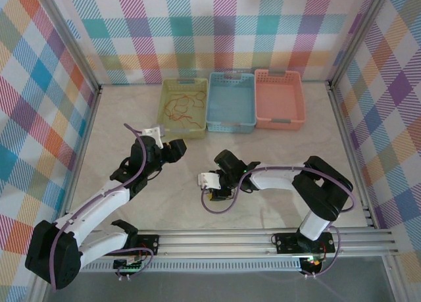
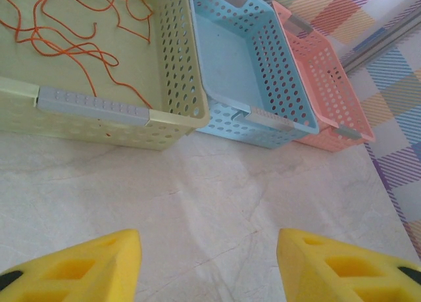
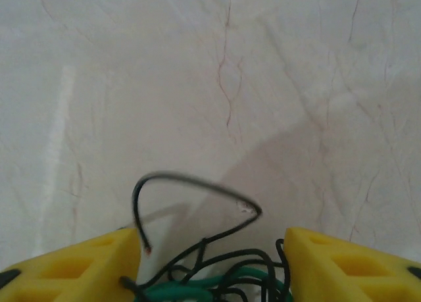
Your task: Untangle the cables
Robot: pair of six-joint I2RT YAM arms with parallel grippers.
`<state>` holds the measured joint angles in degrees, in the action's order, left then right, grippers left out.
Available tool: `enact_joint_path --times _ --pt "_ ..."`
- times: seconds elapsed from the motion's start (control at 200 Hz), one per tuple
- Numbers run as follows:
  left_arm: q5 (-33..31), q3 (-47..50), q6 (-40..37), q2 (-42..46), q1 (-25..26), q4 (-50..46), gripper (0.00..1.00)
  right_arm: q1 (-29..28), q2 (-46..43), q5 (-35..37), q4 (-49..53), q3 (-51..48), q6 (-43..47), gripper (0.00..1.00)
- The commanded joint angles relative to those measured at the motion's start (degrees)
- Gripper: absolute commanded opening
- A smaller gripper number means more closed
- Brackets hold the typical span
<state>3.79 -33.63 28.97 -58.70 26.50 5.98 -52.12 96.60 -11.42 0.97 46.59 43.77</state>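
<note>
The tabletop (image 1: 276, 151) was a pale, marble-patterned sheet with faint reddish veins. It was closed in on three sides by walls (image 1: 223, 25) hung with bright plaid cloth, and a metal rail (image 1: 250, 237) ran along the near edge where the two arms were bolted. Against the far wall stood three perforated baskets close together in a row: a yellow basket (image 1: 181, 132) on the left, a blue basket (image 1: 230, 126) in the middle, a pink basket (image 1: 279, 123) on the right. The red-orange cables (image 2: 66, 49) lay in loose loops on the floor of the yellow one, their far ends cut off at the top of the left wrist view. That view also had the left end effector (image 2: 209, 239), its yellow fingers set wide with nothing between them, over bare tabletop just short of the baskets. From above, the right arm's wrist covered what lay beneath it near the middle of the tabletop. The right wrist view showed it: the black and green cables (image 3: 210, 282), a small knot on the surface, sat between the spread fingers of the right end effector (image 3: 210, 239), one black end arching up free. The knot's lower part ran out of frame, and I could not tell whether either finger touched it.
</note>
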Motion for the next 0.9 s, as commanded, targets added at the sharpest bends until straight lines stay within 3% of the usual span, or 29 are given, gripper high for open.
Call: enact_joint_path --times 0.0,0.14,0.26,0.375,0.585,0.895 --pt "-0.4 0.0 0.4 1.0 0.5 -0.2 0.57 -0.3 1.6 2.1 -0.1 1.7 1.1 0.47" --pt "-0.1 0.0 0.6 1.1 0.5 -0.1 0.56 0.7 -1.6 0.0 -5.9 -1.3 -0.5 0.23" --pt "1.4 -0.1 0.8 0.4 0.5 0.4 0.52 2.3 -6.0 -3.4 -13.2 -5.8 -3.0 0.11" --pt "7.6 -0.6 1.3 -1.4 0.6 2.5 0.50 4.3 -9.5 -5.5 -18.6 -8.7 -6.0 0.06" --pt "17.2 -2.7 1.6 -6.6 2.6 6.6 0.56 9.5 -15.3 -12.1 -30.1 -14.7 -13.1 0.04" --pt "24.4 -5.6 1.5 -12.1 5.8 9.1 0.58 11.3 -16.5 -16.6 -32.7 -16.1 -14.6 0.03"
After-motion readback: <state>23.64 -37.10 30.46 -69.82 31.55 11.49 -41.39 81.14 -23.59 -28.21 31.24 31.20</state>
